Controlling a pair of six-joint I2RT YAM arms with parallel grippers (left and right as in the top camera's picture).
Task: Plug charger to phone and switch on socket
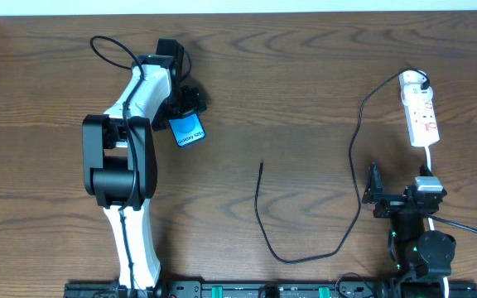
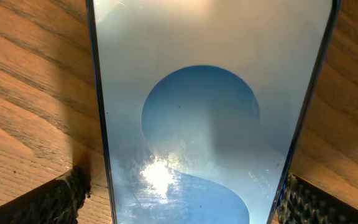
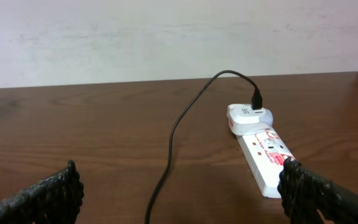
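Note:
The phone (image 1: 189, 131) lies on the table at the left, blue screen up. It fills the left wrist view (image 2: 204, 112). My left gripper (image 1: 185, 104) (image 2: 182, 202) is open and straddles the phone; its right finger is close to the edge and a gap shows at the left finger. The socket (image 1: 419, 112) (image 3: 263, 152) lies at the far right. The charger cable (image 1: 305, 258) (image 3: 173, 134) runs from an adapter in the socket's far end in a loop to its free tip (image 1: 261, 165) mid-table. My right gripper (image 1: 404, 197) (image 3: 179, 193) is open and empty, just short of the socket.
The table's far edge meets a white wall (image 3: 166, 31). The socket's white cord (image 1: 431, 161) runs back toward the right arm. The left arm's black cable (image 1: 110, 50) loops at the back left.

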